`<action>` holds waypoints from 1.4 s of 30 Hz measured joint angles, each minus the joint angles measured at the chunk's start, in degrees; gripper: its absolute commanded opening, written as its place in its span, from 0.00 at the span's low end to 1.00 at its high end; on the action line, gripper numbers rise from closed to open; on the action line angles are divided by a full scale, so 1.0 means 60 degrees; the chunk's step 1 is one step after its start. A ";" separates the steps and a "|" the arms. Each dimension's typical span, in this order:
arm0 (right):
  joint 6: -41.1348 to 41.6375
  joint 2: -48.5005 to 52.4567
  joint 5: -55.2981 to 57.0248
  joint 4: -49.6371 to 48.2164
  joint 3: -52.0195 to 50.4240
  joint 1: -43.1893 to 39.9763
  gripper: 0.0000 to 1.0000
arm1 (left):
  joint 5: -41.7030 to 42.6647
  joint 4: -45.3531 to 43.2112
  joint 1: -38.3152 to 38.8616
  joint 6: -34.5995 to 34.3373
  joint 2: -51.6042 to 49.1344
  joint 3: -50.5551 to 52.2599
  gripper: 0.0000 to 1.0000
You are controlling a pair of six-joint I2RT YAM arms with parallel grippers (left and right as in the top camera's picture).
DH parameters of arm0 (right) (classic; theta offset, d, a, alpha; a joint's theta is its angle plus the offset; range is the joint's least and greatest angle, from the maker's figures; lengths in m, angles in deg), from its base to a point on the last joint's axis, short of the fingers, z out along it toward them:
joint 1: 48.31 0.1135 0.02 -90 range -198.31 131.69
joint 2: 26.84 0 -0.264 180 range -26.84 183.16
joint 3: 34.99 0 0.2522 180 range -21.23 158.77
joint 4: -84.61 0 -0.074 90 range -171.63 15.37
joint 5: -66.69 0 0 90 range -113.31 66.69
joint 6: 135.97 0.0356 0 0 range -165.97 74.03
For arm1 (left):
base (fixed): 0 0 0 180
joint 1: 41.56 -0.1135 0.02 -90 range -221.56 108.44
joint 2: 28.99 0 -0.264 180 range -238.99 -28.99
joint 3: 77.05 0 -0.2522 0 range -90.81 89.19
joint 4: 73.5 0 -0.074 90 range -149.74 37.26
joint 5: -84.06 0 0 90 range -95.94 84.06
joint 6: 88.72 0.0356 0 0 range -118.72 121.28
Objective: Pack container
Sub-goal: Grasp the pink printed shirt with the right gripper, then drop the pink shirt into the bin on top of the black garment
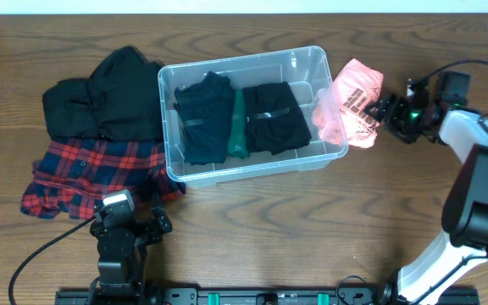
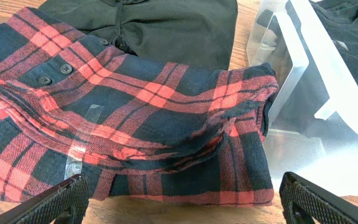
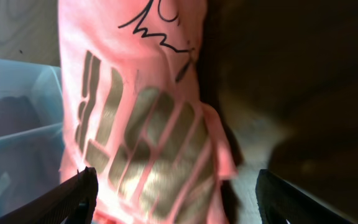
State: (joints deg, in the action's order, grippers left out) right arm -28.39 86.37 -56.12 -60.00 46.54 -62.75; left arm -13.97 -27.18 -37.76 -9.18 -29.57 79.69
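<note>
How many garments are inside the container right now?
3: a black garment on the left, a green one in the middle, another black one on the right. The pink shirt lies beside the container at its right wall; others may lie hidden underneath.

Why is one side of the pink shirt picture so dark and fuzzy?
Right wrist view: the pink shirt is very close to the lens, so it blurs, and the picture's right half is deep shadow. Left wrist view: the plaid shirt is sharp and evenly lit. Overhead view: even light, everything small but clear.
</note>
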 measured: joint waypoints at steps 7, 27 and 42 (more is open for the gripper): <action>0.0186 0.0331 -0.0222 -0.0685 0.0004 0.0696 0.26 | 0.0000 0.0000 0.0000 0.0000 0.0000 0.0000 0.98; 0.0055 -0.5934 0.0033 0.1778 -0.0051 0.1479 0.03 | 0.0000 0.0000 0.0000 0.0000 0.0000 0.0000 0.98; 0.0441 -0.5235 0.0291 -0.0805 -0.0004 0.5916 0.05 | 0.0000 0.0000 0.0000 0.0000 0.0000 0.0000 0.98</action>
State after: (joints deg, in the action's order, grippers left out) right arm -25.74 54.96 -54.38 -64.84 46.52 -27.25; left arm -13.97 -27.18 -37.76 -9.18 -29.57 79.69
